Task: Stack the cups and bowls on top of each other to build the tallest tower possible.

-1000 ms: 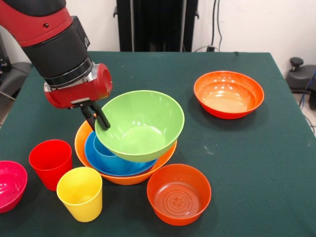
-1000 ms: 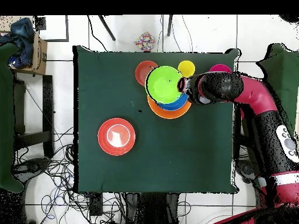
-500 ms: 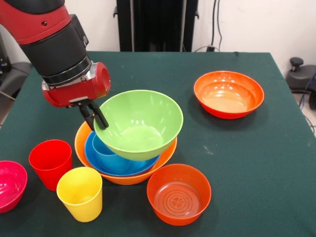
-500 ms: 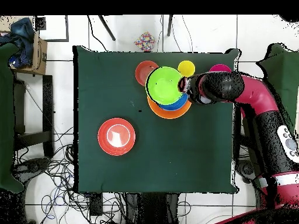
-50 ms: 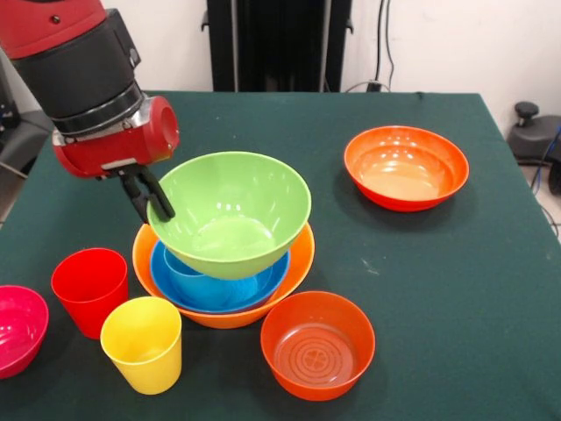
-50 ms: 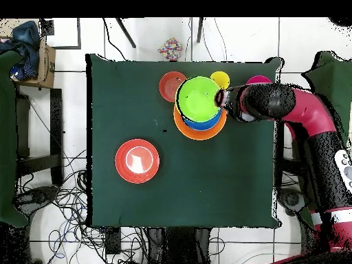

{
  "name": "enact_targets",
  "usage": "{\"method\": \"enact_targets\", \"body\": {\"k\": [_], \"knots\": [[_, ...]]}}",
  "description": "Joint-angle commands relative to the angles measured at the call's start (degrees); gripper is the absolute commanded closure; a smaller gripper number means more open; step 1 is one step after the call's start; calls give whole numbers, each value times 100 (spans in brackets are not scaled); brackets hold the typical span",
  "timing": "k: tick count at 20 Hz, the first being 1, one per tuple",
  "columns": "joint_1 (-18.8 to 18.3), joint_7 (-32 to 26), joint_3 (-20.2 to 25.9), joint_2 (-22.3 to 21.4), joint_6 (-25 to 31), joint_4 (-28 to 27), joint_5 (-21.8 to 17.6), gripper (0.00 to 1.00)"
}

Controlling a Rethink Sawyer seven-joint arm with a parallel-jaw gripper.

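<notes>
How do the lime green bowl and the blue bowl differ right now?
The green bowl is gripped at its rim by the claw and held tilted above the pile; the blue bowl lies level, nested in the pale orange bowl. The green one is deeper and wider-looking, covering most of the blue one. The green bowl is empty; the blue one holds a light blue piece. Both are glossy, round plastic.

A lime green bowl (image 5: pixel 230 213) is held above a blue bowl (image 5: pixel 219 289) and a pale orange bowl (image 5: pixel 223 314) on a dark green surface (image 5: pixel 456 289). Nearby are a red cup (image 5: pixel 89 290), a yellow cup (image 5: pixel 142 343), a magenta-pink bowl (image 5: pixel 19 329) and two red-orange bowls (image 5: pixel 317 345), one showing concentric rings inside. The arm (image 5: pixel 88 79) is red and black, its tool (image 5: pixel 149 195) black.
</notes>
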Motion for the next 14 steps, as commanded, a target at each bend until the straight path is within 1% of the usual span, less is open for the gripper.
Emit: {"method": "enact_targets", "body": {"k": [1, 7, 9, 14], "knots": [[156, -1129, -82, -61, 524, -30, 90, 100], [197, -1141, -160, -22, 474, -40, 63, 100], [230, -1137, -204, 19, 422, -47, 0, 100], [228, -1150, -283, 45, 173, 182, -203, 100]]}}
